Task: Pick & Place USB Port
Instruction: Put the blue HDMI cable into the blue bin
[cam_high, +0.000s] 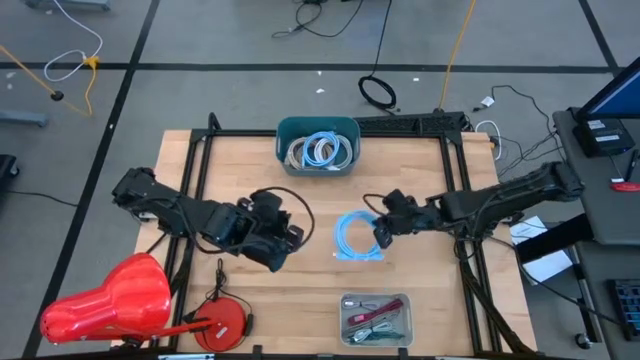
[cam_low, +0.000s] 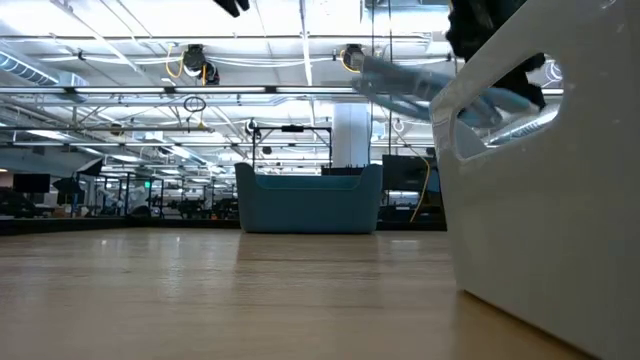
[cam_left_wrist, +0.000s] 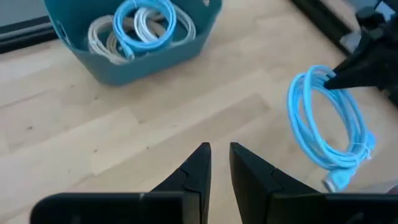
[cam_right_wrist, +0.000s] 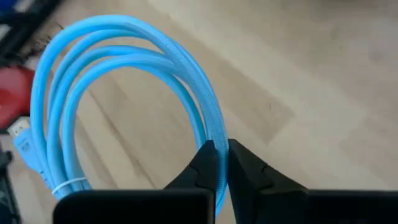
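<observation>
- The right gripper (cam_high: 381, 232) is out over the middle of the wooden desk (cam_high: 420, 300), and its jaws are pinched tight on a strand of the coiled light-blue USB cable (cam_high: 357, 237).
- Seen from that arm's wrist, the right gripper (cam_right_wrist: 222, 163) has its two dark fingers (cam_right_wrist: 202, 165) nearly touching, with the cable (cam_right_wrist: 124, 93) looping away from between them.
- The coil hangs or rests at the centre of the desk, between the two arms; I can't tell whether it is off the wood.
- Its plug end (cam_left_wrist: 336, 180) is at the coil's lower side, toward the front of the desk.
- The left gripper (cam_high: 283, 243) sits just left of the cable, apart from it, holding nothing; its jaws are almost closed, with only a thin slit between them (cam_left_wrist: 219, 163).
- A teal bin (cam_high: 318, 145) at the back of the desk holds more coiled cables, blue and white.
- A clear tray (cam_high: 375, 318) near the front edge has small items in it that I can't make out.
- At the front left corner there is a red object (cam_high: 110, 298) and a round red disc (cam_high: 222, 322).
</observation>
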